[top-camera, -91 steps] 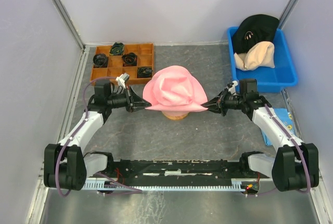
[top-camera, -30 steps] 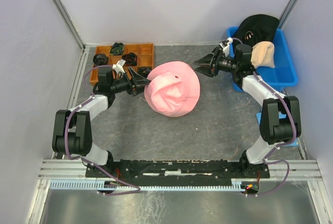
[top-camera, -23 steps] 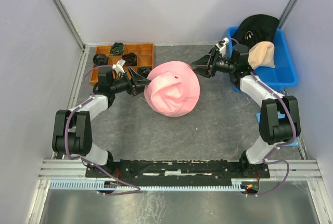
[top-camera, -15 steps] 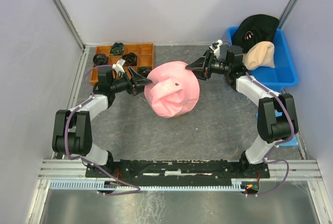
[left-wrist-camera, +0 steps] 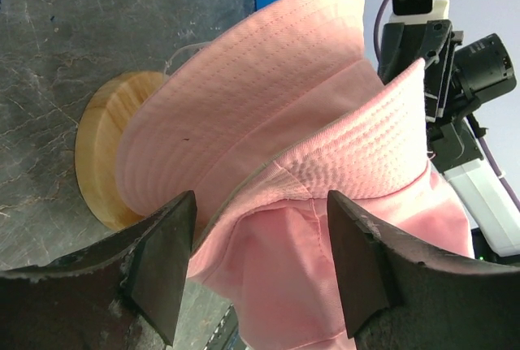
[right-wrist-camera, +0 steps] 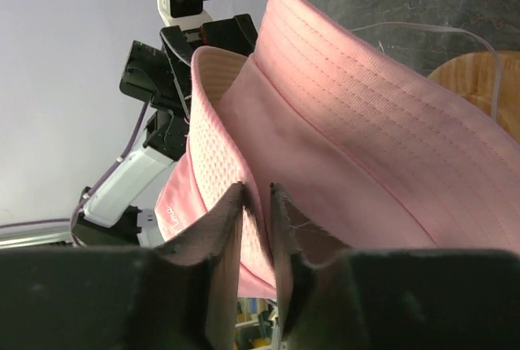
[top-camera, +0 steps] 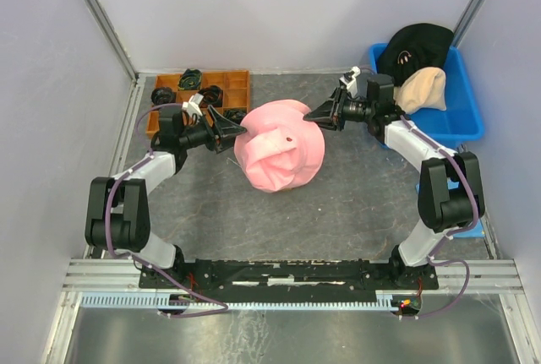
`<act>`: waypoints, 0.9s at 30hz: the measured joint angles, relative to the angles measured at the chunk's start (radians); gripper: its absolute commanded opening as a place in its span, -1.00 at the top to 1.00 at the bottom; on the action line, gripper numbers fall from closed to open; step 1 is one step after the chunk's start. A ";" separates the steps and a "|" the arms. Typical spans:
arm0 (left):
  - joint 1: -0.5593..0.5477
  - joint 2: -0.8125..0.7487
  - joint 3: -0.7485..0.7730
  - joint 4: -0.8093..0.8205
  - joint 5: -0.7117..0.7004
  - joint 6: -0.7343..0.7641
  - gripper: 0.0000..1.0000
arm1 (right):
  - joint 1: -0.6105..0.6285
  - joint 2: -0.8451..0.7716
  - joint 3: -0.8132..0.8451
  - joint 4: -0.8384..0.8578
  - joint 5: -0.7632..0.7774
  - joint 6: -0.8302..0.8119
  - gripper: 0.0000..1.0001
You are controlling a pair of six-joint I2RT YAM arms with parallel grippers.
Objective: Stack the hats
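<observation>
- Since a second ago my right arm has swung inward; right fingers [right-wrist-camera: 218, 236] now pinch the pink hat [top-camera: 279, 149] at its far-right brim.
- Left fingers [left-wrist-camera: 162, 261] stand spread, straddling the left brim.
- Hat sits skewed over the wooden stand [left-wrist-camera: 101, 163], mid-bench; I judge a one-sided pull drags it off.

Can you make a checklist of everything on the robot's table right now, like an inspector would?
Surface: grey mottled table.
Job's things: top pink hat tilted over second pink hat on wooden stand; black hat and beige hat in blue bin.
Clutter: divider tray holding dark coiled bundles.
Grippers: left gripper open beside the pink hats; right gripper shut on the top pink hat's brim.
Cables: purple cable along the arms.
Surroundings: pale walls on three sides.
</observation>
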State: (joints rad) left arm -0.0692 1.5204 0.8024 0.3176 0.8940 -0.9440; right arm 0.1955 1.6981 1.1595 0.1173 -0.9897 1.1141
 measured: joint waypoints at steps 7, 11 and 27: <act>0.000 0.010 0.007 0.000 -0.002 -0.010 -0.41 | 0.000 0.003 0.043 -0.006 -0.005 0.002 1.00; 0.000 0.010 0.013 0.001 -0.002 -0.014 -0.40 | 0.000 0.028 0.058 0.060 -0.005 0.081 1.00; 0.000 0.033 0.014 0.035 -0.003 -0.045 0.52 | -0.046 0.179 0.203 -0.004 0.092 0.141 1.00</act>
State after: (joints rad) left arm -0.0696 1.5532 0.8169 0.3527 0.8909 -0.9890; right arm 0.1493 1.8767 1.3628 0.1135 -0.8982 1.2549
